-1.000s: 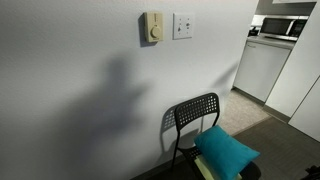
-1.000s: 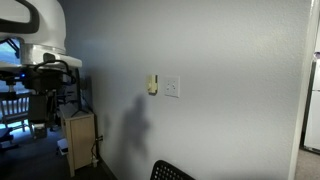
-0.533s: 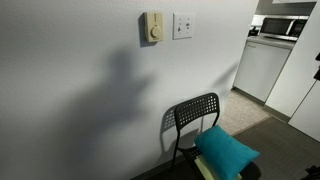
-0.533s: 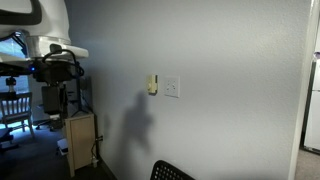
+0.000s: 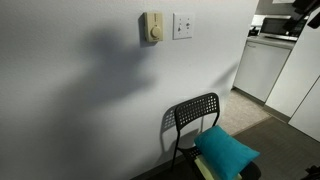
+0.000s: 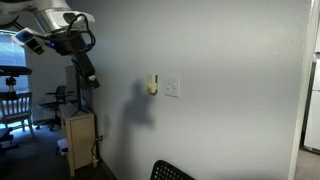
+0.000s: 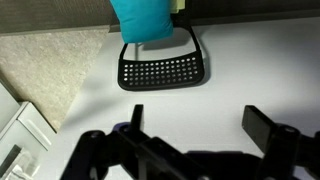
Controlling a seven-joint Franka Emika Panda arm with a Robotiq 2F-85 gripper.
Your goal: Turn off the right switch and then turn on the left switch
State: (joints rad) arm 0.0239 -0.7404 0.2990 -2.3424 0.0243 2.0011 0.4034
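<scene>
The white square wall plate [image 5: 182, 25] with the switches hangs on the wall next to a beige box with a round dial [image 5: 152, 28]. It also shows in an exterior view [image 6: 172, 88]. The single switches are too small to read. My gripper [image 7: 200, 120] is open and empty, with its fingers [image 7: 266, 126] spread wide in front of the bare white wall. In an exterior view the gripper [image 6: 88, 72] hangs in the air well away from the plate. The wrist view does not show the plate.
A black perforated chair [image 5: 195, 115] with a teal cushion [image 5: 226, 150] stands against the wall below the plate; it also shows in the wrist view [image 7: 163, 66]. A wooden cabinet [image 6: 78, 140] stands under the arm. A white kitchen counter [image 5: 262, 65] lies beyond.
The arm has risen and swung towards the wall. Its shadow on the wall has moved up towards the beige box. A dark part of the robot now shows at one view's top corner.
</scene>
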